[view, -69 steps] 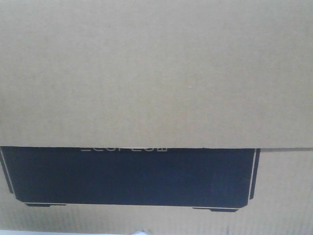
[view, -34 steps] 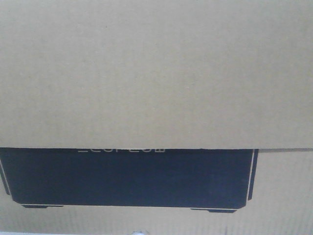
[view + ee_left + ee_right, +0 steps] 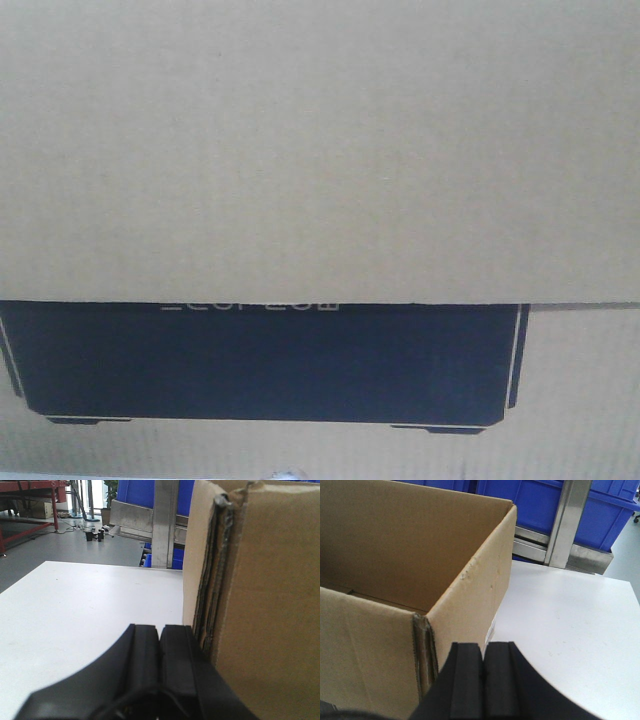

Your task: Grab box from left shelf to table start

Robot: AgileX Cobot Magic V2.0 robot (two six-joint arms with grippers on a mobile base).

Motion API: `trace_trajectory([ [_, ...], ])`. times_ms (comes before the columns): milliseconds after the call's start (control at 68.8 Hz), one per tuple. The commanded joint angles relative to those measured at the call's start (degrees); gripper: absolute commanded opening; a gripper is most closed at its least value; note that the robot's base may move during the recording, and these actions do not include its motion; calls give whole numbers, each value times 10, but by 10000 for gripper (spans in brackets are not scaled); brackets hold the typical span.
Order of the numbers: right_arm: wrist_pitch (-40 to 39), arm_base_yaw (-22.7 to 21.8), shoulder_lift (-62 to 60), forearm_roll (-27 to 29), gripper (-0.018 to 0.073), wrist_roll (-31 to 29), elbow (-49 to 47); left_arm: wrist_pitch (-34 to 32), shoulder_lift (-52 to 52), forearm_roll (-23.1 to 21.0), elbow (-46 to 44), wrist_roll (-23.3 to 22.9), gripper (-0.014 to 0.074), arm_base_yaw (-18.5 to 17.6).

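White desk (image 3: pixel 75 610) underfoot in both wrist views, wide and bare beside the load. Nearest the left wrist camera, left end effector (image 3: pixel 160 645) clenched, pads together on nothing, lying just beside the box's (image 3: pixel 265 605) left wall; contact with the wall cannot be told. Likewise right end effector (image 3: pixel 484 675) clenched and empty, tucked at the box's near right corner. Box apparently resting on the desk, open-topped, with its black printed panel (image 3: pixel 265 360) low in the front view. Judged as the setting-down stage: squeeze from both sides, not a pinch. To finish well: keep equal inward pressure while confirming the base sits flat, then ease both sides outward together, straight and level, so neither scuffed corner catches or slews the box. Farther back, left shelf (image 3: pixel 165 525) with its silver rail and blue bins (image 3: pixel 600 510), well apart from the box now.
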Motion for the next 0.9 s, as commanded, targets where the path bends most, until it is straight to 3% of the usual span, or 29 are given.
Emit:
trace_trajectory([
  [0, -52, -3, 7, -13, 49, -1, -14, -55, -10, -2, -2, -1, -99, -4],
  [203, -74, -20, 5, -1, 49, -19, -1, -55, -10, -2, -2, -1, -99, -4],
  [378, -190, -100, 0, 116, 49, -130, 76, -55, -10, -2, -2, -1, -99, -4],
  [450, -220, -140, -16, 141, 49, -132, 117, -55, -10, -2, -2, -1, -99, -4],
  [567, -264, -187, -61, 152, 49, -132, 187, -55, -10, -2, -2, -1, -99, -4],
  [712, -338, -202, -98, 150, 49, -132, 275, -55, -10, -2, -2, -1, -99, -4],
  [756, -306, -202, -100, 149, 49, -132, 271, -55, -9, -2, -2, -1, -99, -4],
  [886, -305, -202, -100, 145, 49, -132, 272, -55, -9, -2, -2, -1, -99, -4],
])
